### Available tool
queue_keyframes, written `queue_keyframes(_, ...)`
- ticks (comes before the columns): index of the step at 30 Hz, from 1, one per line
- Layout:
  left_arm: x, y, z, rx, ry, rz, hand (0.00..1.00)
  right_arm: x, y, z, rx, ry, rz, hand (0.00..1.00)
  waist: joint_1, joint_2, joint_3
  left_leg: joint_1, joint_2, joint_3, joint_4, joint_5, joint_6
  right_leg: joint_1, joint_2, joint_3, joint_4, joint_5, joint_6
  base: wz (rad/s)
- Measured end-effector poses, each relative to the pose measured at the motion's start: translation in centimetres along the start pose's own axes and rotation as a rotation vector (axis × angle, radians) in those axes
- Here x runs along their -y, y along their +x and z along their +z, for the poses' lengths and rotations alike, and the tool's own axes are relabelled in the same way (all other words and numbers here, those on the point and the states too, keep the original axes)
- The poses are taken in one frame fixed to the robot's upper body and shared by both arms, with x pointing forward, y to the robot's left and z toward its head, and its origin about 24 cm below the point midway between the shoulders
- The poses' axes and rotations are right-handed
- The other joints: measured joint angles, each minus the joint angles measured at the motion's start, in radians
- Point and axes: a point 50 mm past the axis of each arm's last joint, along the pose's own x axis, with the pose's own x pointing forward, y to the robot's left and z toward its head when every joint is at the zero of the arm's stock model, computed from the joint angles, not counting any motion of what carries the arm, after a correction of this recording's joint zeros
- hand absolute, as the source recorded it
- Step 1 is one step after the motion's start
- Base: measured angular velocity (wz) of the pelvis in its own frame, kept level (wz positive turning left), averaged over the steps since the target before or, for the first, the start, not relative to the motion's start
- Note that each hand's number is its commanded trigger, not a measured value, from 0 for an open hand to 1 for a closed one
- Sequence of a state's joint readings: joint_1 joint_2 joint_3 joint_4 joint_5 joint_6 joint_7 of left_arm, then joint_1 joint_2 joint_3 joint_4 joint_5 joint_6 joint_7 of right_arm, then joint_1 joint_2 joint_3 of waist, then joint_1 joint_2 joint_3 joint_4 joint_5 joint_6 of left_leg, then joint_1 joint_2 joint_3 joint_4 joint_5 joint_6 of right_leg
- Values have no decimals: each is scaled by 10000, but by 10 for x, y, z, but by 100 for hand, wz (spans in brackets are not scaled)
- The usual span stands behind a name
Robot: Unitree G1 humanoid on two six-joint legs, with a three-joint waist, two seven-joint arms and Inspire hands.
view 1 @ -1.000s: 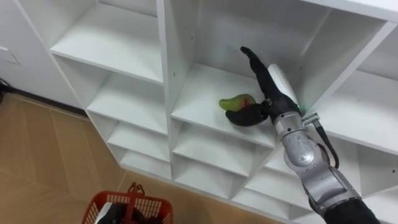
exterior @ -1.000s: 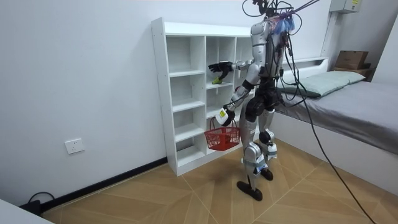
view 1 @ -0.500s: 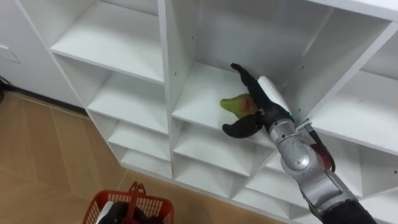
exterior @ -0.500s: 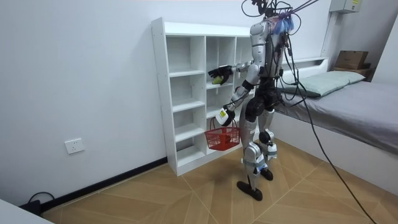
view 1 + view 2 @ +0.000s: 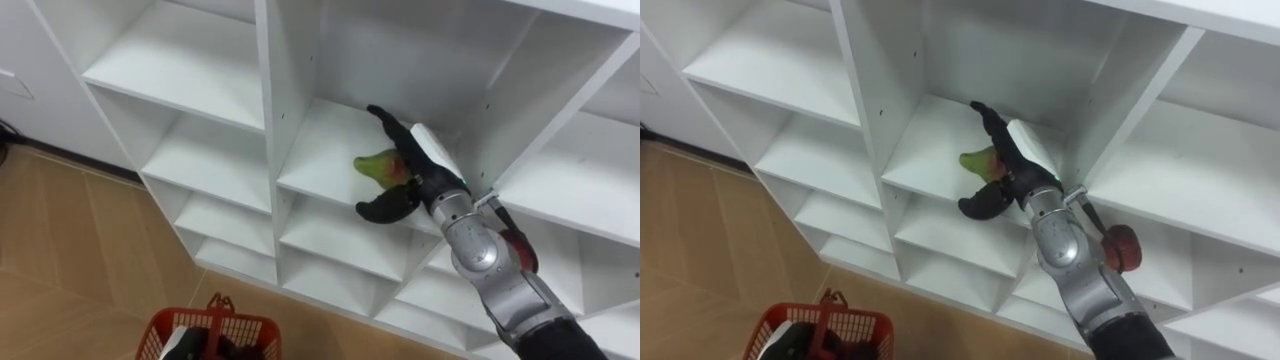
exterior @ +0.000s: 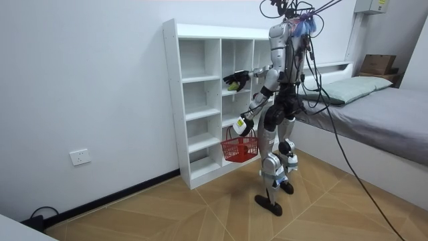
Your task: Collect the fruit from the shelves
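Closet shelf, right hand closer round fruit, left hand holding basket

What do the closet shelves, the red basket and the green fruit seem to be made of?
The closet shelves look like white laminated board: smooth matt faces, square edges. The red basket is probably plastic: thin uniform lattice walls. The green fruit shows a red patch; real or imitation, I cannot tell.
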State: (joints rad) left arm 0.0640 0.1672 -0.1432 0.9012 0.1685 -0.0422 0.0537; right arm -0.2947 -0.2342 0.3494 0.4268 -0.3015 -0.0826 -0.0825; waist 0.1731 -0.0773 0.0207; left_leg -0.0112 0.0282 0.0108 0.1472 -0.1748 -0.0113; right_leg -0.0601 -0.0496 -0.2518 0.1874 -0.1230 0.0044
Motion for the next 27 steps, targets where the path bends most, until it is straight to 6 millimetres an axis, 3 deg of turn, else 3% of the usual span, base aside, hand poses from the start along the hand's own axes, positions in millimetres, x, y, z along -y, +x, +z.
queue_keyframes(27, -2, 2, 5, 4, 24, 23, 100, 1, 6, -6, -473, 101, 184, 0, 0, -75, -24, 11, -1, 17, 53, 1, 1, 3, -6, 21, 31, 1, -2, 0)
